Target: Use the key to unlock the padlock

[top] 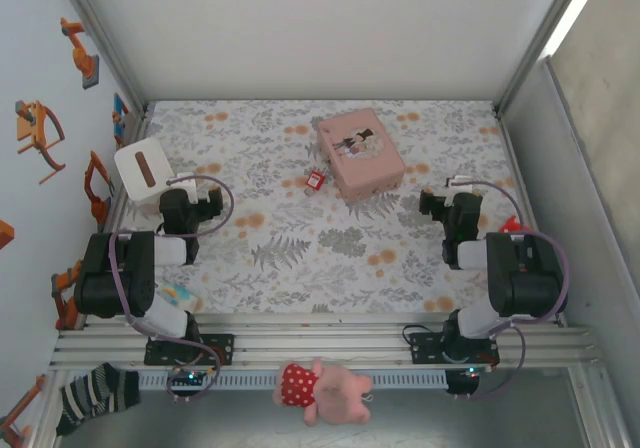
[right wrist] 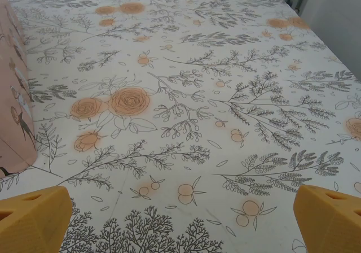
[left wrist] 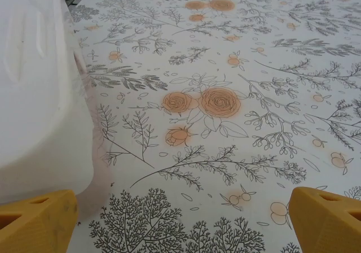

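Lying just beside the pink box point(top: 360, 153), the tiny padlock point(top: 316, 180) may skid away or jam against the box if a wide finger clips it, as the left gripper point(left wrist: 183, 222) and right gripper point(right wrist: 183, 219) both hang fully open, empty.

A floral-patterned worktop point(top: 290, 268) spans the middle of the frame, a plain white wall point(top: 320, 28) behind it. Orange stickers point(top: 40, 133) dot the left wall point(top: 25, 68); bright light point(top: 583, 3) shows upper right

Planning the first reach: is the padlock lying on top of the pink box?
No, the padlock lies on the floral table cover, beside the left edge of the pink box.
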